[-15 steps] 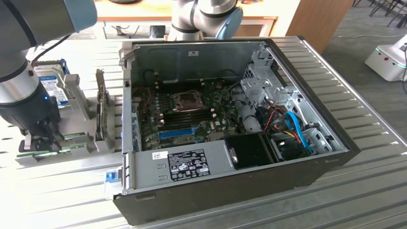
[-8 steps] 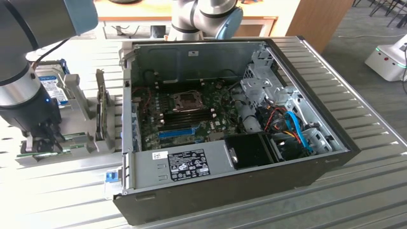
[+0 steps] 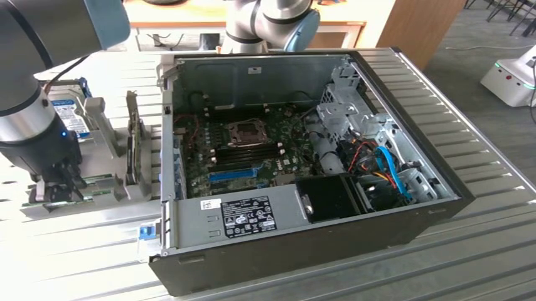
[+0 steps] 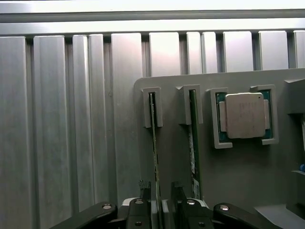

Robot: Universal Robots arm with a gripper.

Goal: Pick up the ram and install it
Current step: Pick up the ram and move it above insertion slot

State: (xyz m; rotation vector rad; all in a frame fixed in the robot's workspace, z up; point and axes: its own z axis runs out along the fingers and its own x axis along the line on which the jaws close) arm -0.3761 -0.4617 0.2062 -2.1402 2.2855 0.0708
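Over the holder (image 4: 228, 171), gripper (image 4: 161, 193) is open only a little and straddles the ram (image 4: 154, 143) with nothing clamped. Ram stands on edge in the slot nearest the holder's edge, thin edge toward the wrist camera. Its long axis runs along the holder from the slot end to the jaws, parallel to the second stick (image 4: 192, 143) beside it. Risk: ram sits nearer one finger, so closing could shove or tilt it. The other finger is close to the second stick and may snag it.
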